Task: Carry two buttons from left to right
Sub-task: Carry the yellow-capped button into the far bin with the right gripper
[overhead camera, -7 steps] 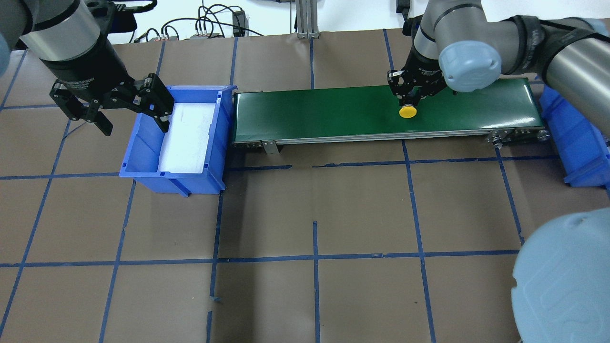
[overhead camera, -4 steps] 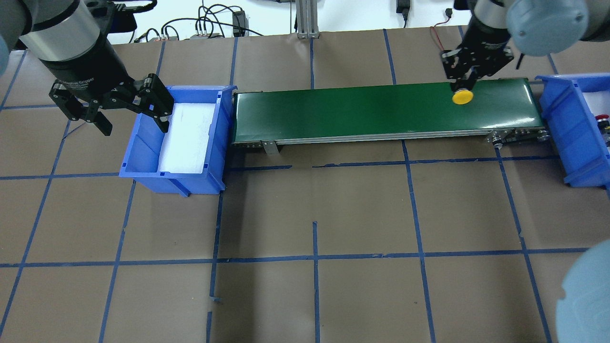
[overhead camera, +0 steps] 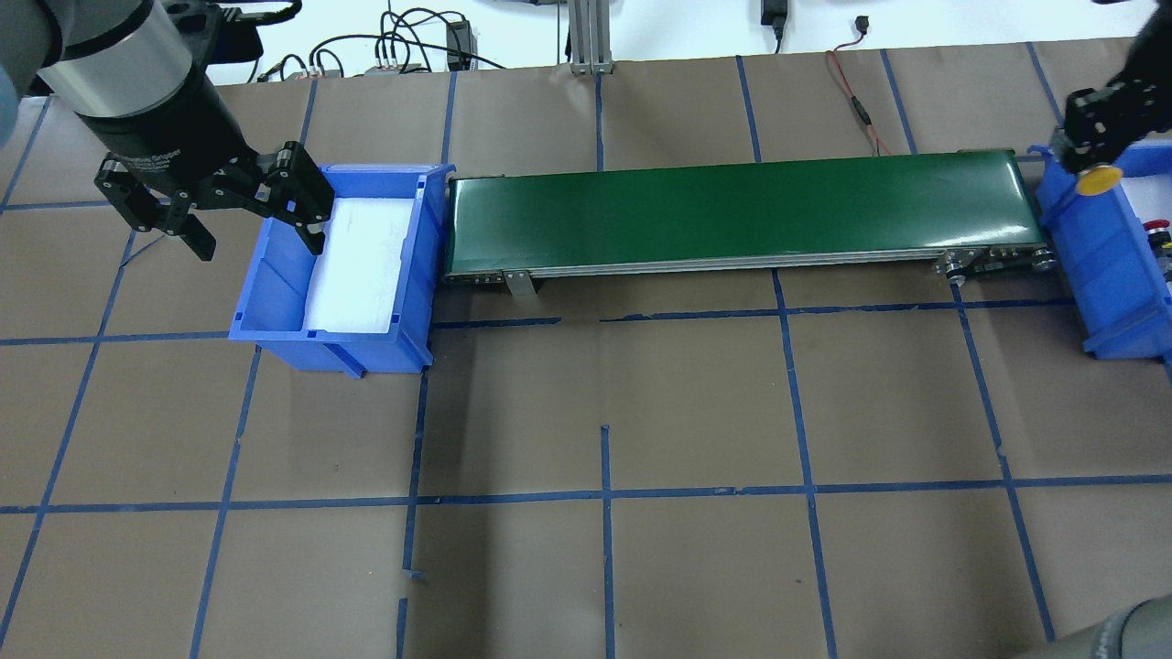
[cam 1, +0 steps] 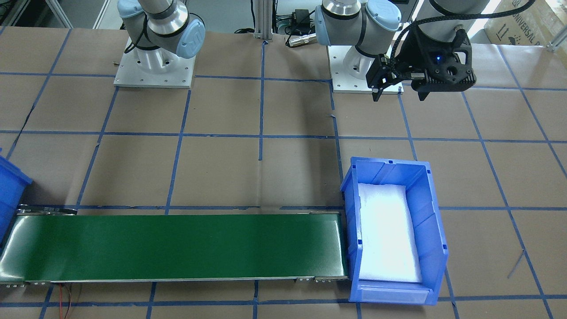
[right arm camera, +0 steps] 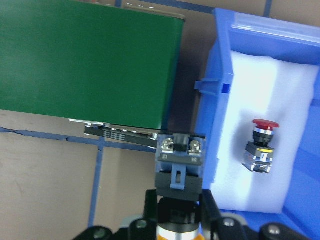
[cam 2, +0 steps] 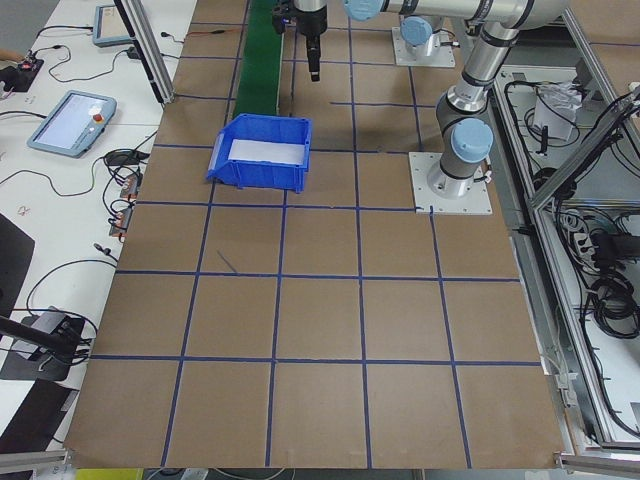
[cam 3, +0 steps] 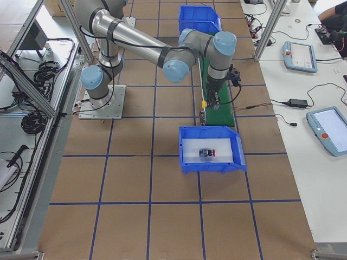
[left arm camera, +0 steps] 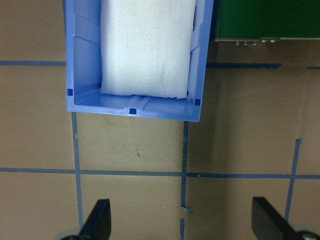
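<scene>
My right gripper (overhead camera: 1089,154) is shut on the yellow button (overhead camera: 1098,180) and holds it in the air over the right blue bin's (overhead camera: 1064,215) wall nearest the belt. In the right wrist view the button's blue and silver contact block (right arm camera: 180,152) sticks out between my fingers, above that bin wall (right arm camera: 216,105). The red button (right arm camera: 261,145) lies on its side on white foam inside this bin; it also shows in the overhead view (overhead camera: 1160,229). My left gripper (overhead camera: 253,236) is open and empty beside the left blue bin (overhead camera: 275,307).
A green conveyor belt (overhead camera: 732,210) runs between the two bins, with nothing on it. The left bin (left arm camera: 132,107) holds only a white foam pad (left arm camera: 147,45). The brown table has a grid of blue tape lines. Cables lie behind the belt.
My right gripper has carried the yellow button to the right along the belt, from its middle-right part to the right bin's wall. My left arm has not moved.
</scene>
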You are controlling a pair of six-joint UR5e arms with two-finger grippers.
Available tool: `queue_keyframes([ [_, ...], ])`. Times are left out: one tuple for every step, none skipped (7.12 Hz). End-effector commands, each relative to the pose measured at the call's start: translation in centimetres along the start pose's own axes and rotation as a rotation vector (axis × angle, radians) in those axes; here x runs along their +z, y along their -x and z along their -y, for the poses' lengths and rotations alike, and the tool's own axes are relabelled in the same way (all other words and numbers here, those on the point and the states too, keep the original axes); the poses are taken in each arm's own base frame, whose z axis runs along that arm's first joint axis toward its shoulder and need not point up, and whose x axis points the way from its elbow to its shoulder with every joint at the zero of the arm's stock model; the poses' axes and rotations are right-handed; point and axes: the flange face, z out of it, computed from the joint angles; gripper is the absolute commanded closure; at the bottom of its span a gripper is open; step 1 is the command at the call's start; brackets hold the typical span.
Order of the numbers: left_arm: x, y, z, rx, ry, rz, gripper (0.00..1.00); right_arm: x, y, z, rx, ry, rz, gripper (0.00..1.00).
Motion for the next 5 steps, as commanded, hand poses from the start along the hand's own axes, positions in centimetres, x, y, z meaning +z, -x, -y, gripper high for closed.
queue_keyframes([
  [0.0, 0.0, 0.0, 0.000, 0.000, 0.001, 0.00, 2.1, -7.3, -1.2, -0.066, 0.003, -0.005, 0.95],
  [0.0, 0.0, 0.0, 0.000, 0.000, 0.000, 0.00, 5.4, -9.0, -0.4, -0.086, -0.003, -0.005, 0.95],
  [0.0, 0.0, 0.0, 0.000, 0.000, 0.000, 0.00, 8.1, -9.9, 0.5, -0.080, -0.001, 0.003, 0.95],
  [0.0, 0.0, 0.0, 0.000, 0.000, 0.000, 0.00, 10.1, -10.4, 1.3, -0.063, -0.018, 0.003, 0.95],
  [0.0, 0.0, 0.0, 0.000, 0.000, 0.000, 0.00, 13.1, -10.8, 2.3, -0.050, -0.038, 0.039, 0.95],
])
